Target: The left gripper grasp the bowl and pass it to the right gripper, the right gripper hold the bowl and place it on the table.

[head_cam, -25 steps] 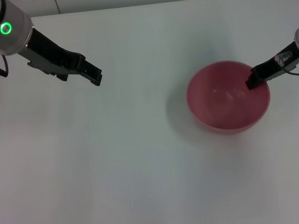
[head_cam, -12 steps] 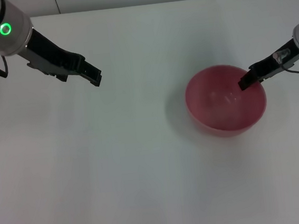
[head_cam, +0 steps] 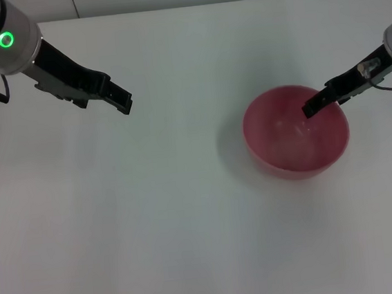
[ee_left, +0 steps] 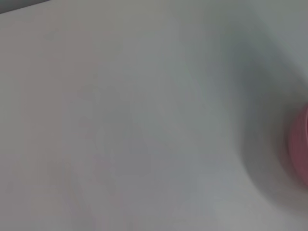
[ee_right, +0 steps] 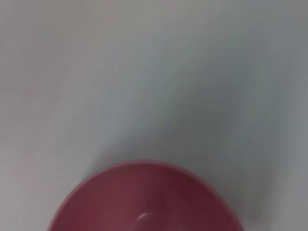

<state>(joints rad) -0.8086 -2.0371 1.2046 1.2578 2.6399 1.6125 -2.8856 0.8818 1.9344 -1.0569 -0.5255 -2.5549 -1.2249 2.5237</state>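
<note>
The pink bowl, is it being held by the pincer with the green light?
No. In the head view the left pincer hangs far from the bowl; only the right pincer is over it.

Glossy pink bowl (head_cam: 296, 132) on a matt white worktop (head_cam: 154, 213).
The bowl looks like smooth plastic, with faint highlights on its inner wall. The worktop is plain and dull, no sheen. The left gripper (head_cam: 123, 102) is matt black; the right gripper (head_cam: 312, 107) is dark, with a small clear part.
</note>
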